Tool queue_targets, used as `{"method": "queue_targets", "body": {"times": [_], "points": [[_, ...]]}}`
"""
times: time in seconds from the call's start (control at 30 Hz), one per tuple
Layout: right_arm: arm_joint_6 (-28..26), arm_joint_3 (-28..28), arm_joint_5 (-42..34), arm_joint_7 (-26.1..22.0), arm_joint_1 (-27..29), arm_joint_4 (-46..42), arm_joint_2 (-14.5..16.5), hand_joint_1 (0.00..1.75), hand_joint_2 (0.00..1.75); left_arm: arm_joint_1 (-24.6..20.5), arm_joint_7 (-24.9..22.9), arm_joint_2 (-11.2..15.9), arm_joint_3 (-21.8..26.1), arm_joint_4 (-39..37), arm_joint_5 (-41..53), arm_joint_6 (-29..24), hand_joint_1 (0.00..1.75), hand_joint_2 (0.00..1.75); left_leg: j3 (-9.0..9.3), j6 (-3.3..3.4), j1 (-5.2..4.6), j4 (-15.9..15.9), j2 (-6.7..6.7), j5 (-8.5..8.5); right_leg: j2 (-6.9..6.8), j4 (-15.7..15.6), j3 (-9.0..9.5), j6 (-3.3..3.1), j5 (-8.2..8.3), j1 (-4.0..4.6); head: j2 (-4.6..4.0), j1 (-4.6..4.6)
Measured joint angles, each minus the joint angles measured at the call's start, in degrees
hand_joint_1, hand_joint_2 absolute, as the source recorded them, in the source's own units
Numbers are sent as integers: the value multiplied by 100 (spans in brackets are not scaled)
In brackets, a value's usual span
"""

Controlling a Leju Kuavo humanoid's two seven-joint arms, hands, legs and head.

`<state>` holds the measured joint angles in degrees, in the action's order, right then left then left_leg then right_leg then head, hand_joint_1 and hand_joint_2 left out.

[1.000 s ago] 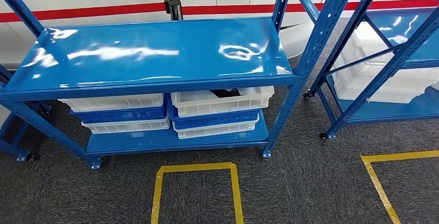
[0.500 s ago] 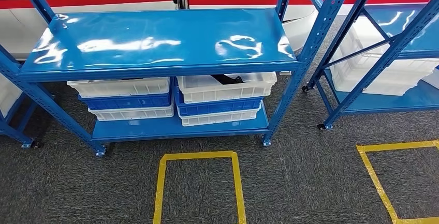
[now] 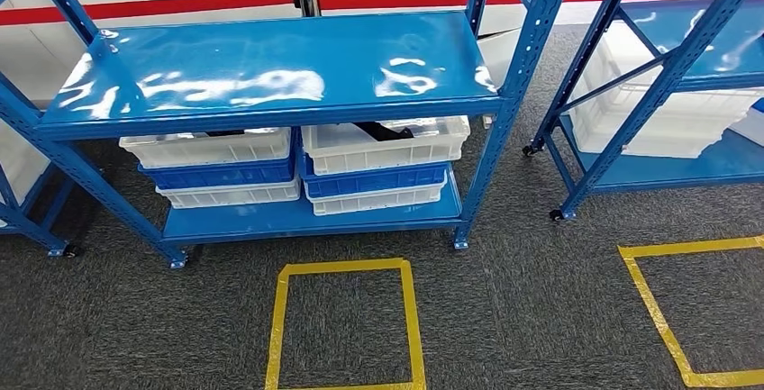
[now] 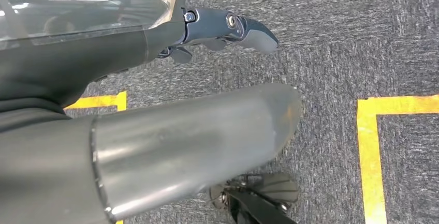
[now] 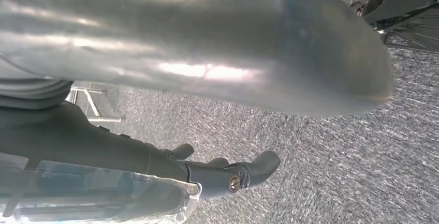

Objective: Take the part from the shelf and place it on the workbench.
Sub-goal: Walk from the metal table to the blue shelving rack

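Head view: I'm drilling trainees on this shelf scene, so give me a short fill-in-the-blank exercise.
1. The crates sit on the blue shelf's ____ level.
2. The dark part lies in the top crate of the ____ stack.
3. The square taped on the carpet is ____.

Missing words: bottom; right; yellow

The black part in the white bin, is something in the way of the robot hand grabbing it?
Yes. The black part lies in the top white bin on the lower level, and the blue upper shelf hangs right over it. Both robot hands, left and right, hang well above the floor.
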<state>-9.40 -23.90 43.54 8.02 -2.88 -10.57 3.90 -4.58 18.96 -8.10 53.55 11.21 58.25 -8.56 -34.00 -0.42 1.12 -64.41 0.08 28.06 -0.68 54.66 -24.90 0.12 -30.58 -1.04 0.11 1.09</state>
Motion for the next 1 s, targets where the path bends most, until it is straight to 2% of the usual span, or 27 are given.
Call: {"method": "queue_targets", "body": {"times": [0.03,0.1,0.23,0.4,0.43,0.53,0.57,0.73,0.8,0.87,0.93,1.0], "points": [[3,-1,0,-3,-3,0,5,0,0,0,0,4,0,0,2,0,0,0,183,29,-6,319,-3,-96,4,9,-10,20,-1,11,0,1],[7,-2,0,-10,-9,-1,13,0,0,2,-1,9,0,0,7,0,0,0,316,91,-43,599,-7,-103,6,20,-57,79,1,35,0,2],[53,-9,3,-35,-28,-1,13,0,0,2,1,7,0,0,8,0,0,0,282,136,-101,709,-4,-87,0,53,-121,136,-3,76,0,14],[95,-15,24,-81,-29,-1,17,0,0,4,1,6,0,0,56,1,0,0,276,194,-161,705,0,-96,3,43,-132,178,21,29,0,15],[76,-19,27,-81,-29,-1,16,0,0,4,1,5,0,0,62,2,0,44,274,202,-165,705,1,-100,3,41,-134,188,28,25,0,15],[-103,-32,60,-87,-29,-1,16,0,131,4,1,5,0,0,69,2,0,175,266,225,-172,703,2,-114,4,38,-148,217,46,15,0,15],[-161,-34,69,-89,-29,-1,16,0,175,4,-1,5,0,0,68,2,0,175,263,231,-172,702,3,-117,4,38,-153,223,50,12,0,15],[-208,-64,-64,-9,-10,-5,13,0,175,24,-148,20,-56,3,-70,30,0,175,264,239,-156,702,3,-126,3,38,-162,233,58,10,0,15],[-190,-31,-212,5,29,-22,3,0,175,62,-226,47,-205,16,-270,58,0,87,264,238,-150,702,3,-127,3,40,-162,233,58,12,0,15],[-154,18,-388,-8,74,-48,-12,0,87,109,-301,74,-380,40,-511,88,0,0,264,238,-147,702,3,-127,3,42,-164,233,58,16,0,15],[-106,85,-574,-40,117,-80,-29,0,0,159,-375,103,-563,75,-758,124,0,0,263,237,-143,702,3,-127,3,44,-167,232,58,21,0,15],[-54,173,-770,-78,160,-118,-45,0,0,208,-453,137,-771,114,-1018,162,0,0,260,237,-137,702,4,-127,3,45,-170,232,57,27,0,15]]}}
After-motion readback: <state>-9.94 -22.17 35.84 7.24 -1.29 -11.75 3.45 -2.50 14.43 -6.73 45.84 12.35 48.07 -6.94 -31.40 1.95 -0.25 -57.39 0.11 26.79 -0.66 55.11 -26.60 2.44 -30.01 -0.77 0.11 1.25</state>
